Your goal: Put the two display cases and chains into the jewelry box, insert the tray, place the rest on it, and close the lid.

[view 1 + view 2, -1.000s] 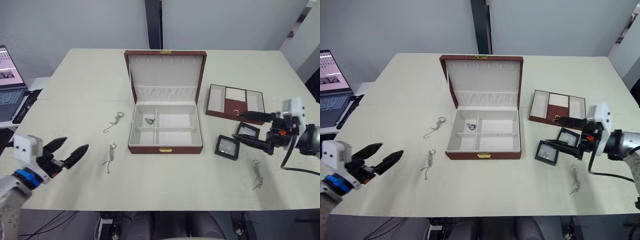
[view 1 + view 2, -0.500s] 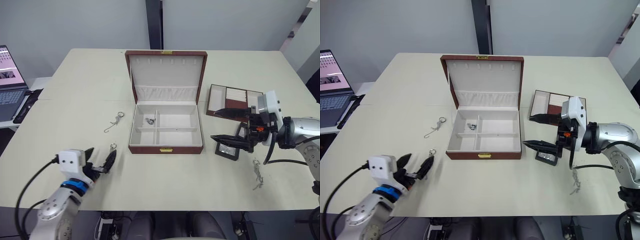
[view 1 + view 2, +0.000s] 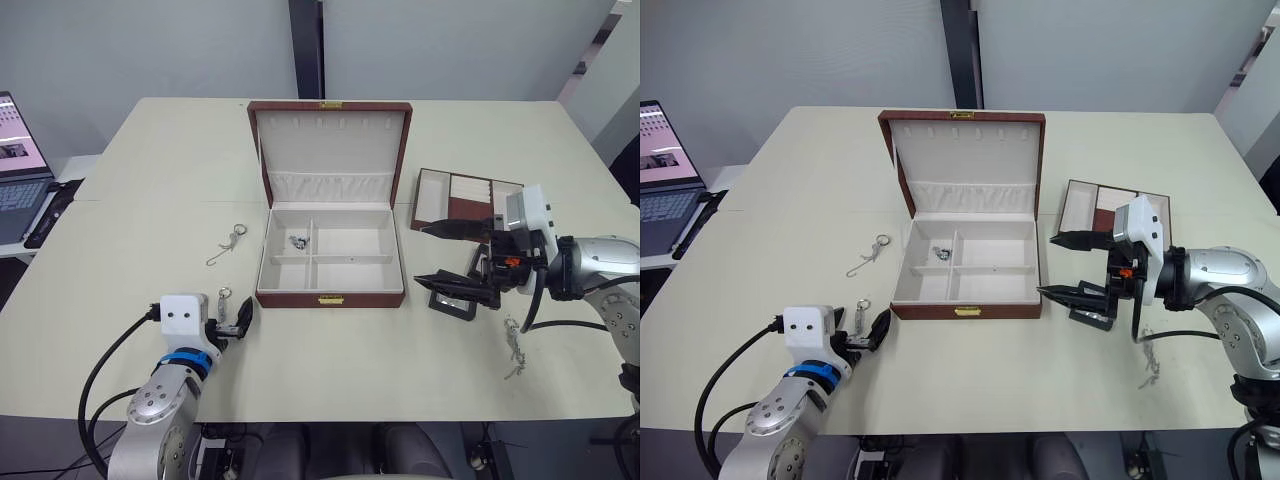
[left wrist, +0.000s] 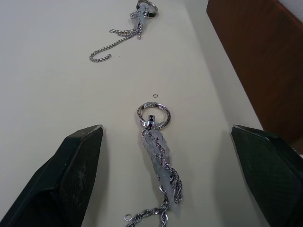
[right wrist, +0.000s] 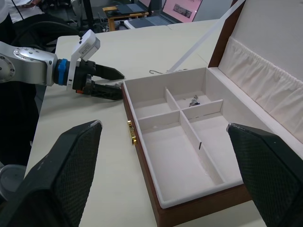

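Left wrist view shows my left gripper (image 4: 163,156) spread wide around a silver chain with a ring (image 4: 158,156) lying on the cream table (image 4: 57,94). To its right stands the open brown jewelry box (image 3: 331,250). Further right, my right gripper (image 3: 433,254) gapes open above a small black display case (image 3: 455,297).

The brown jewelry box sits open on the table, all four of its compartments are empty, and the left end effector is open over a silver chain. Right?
Not quite: the compartments are not all empty. In the right wrist view, the open brown jewelry box holds a small silver piece in one far compartment. The rest stands: the left end effector is open over the silver chain with a ring.
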